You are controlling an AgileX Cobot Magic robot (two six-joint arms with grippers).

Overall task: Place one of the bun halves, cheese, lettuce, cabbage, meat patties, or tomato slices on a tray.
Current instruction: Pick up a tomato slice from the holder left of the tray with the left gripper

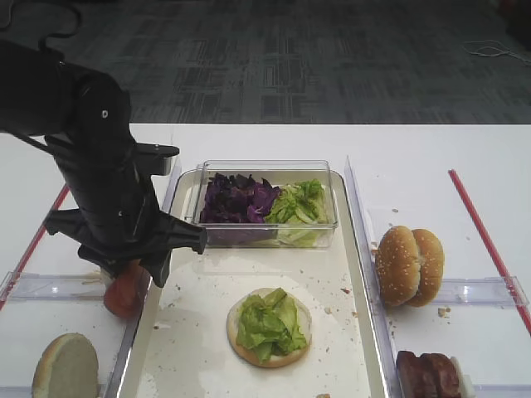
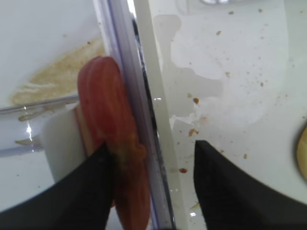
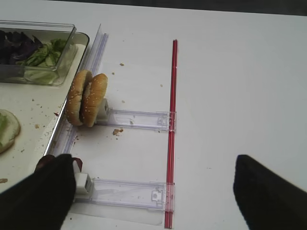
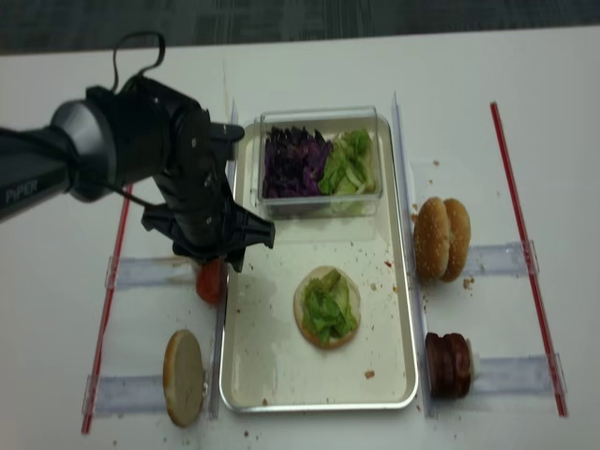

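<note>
Counter: white, carrying everything, with red strips near both sides.
Tray: long metal tray in the middle, crumb-speckled.
Clear box: at the tray's far end, holding cabbage on the left and lettuce on the right.
Left claw: low over the tray's left rim, fingers spread, one finger on each side of the rim.
Right claw: fingers wide apart, nothing between them.
Bun halves: a pair on edge right of the tray; one flat on the tray under lettuce; one at the near left.
Meat patties: near right of the tray.
Tomato slices: on edge in the holder just outside the left rim, touching the claw's outer finger, not pinched.
</note>
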